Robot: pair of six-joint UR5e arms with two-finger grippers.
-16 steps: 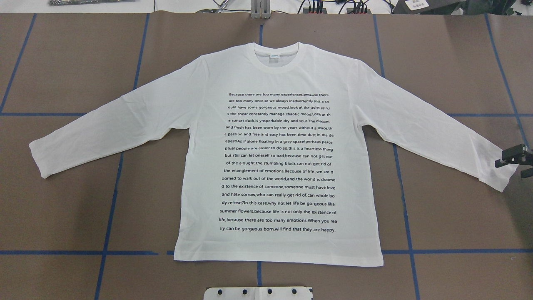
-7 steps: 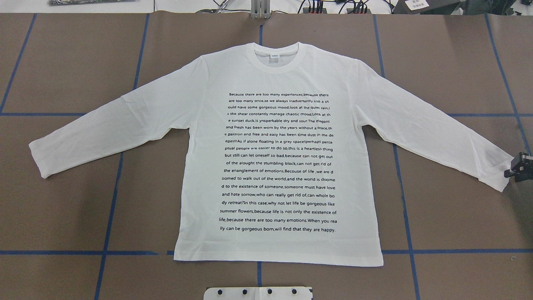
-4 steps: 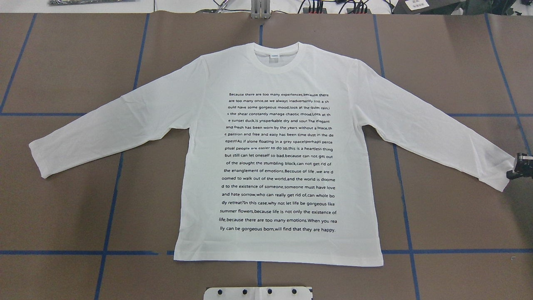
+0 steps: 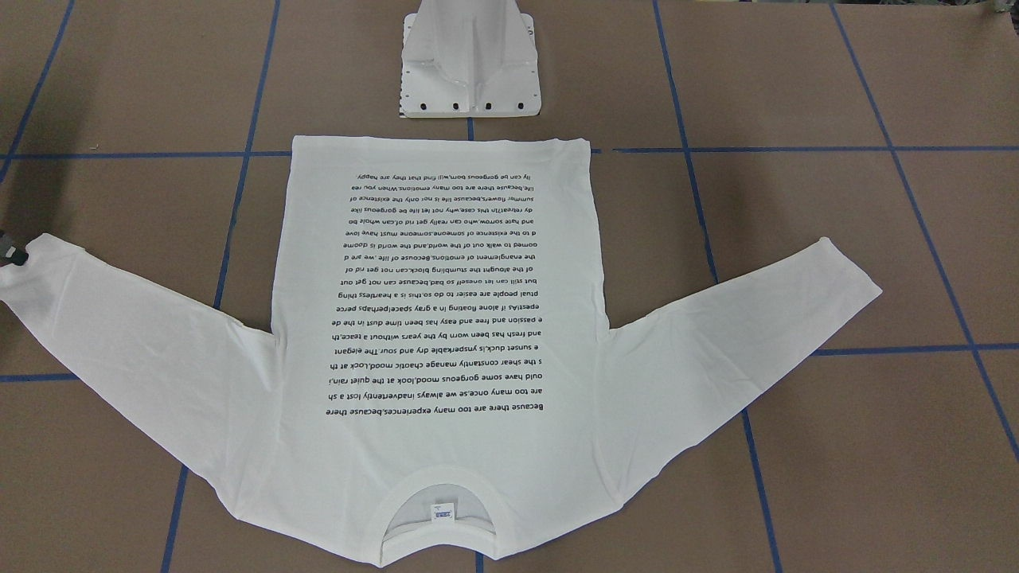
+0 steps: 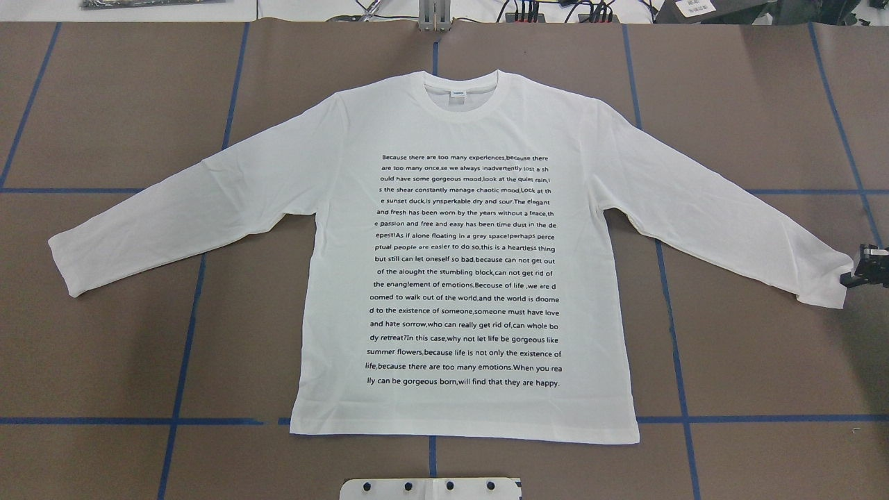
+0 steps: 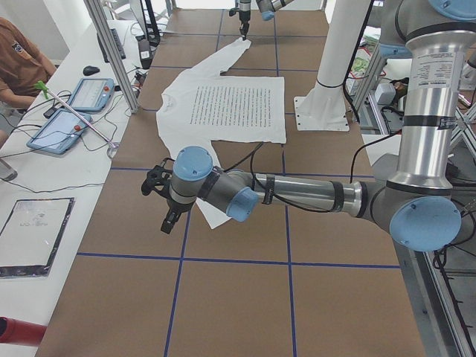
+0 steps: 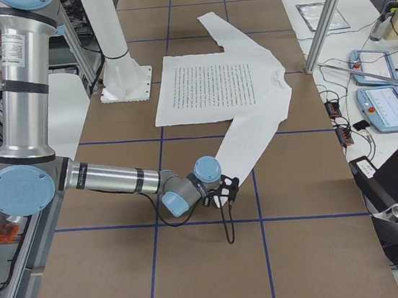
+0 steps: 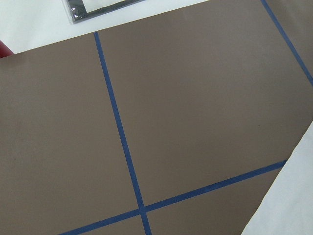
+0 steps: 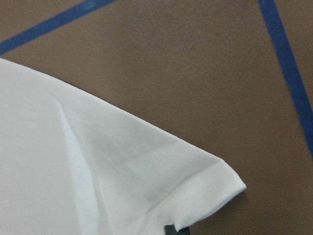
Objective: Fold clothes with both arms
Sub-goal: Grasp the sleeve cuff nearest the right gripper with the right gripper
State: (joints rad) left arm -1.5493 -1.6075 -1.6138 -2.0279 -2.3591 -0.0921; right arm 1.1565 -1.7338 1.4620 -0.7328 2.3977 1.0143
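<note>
The white long-sleeved T-shirt (image 5: 464,278) lies flat and face up with its black text block showing, collar (image 5: 462,94) at the far side and both sleeves spread. My right gripper (image 5: 861,274) is at the right sleeve's cuff (image 5: 830,281) and looks shut on its edge. It also shows in the front-facing view (image 4: 11,253). In the right wrist view the cuff (image 9: 205,186) bunches at a dark fingertip (image 9: 169,229). My left gripper (image 6: 165,212) hovers just beyond the left cuff (image 5: 66,267). It shows only in the left side view, where it is open.
The white pedestal base (image 4: 470,60) stands at the hem side. Blue tape lines (image 5: 177,389) cross the brown table. A bench with tablets (image 6: 74,111) and a seated person (image 6: 18,56) lies beyond the far edge. A frame post (image 7: 333,1) stands near the table's far edge.
My right gripper has closed at the right cuff's edge. The cuff's lower corner has been drawn up slightly. The rest of the shirt has not moved.
</note>
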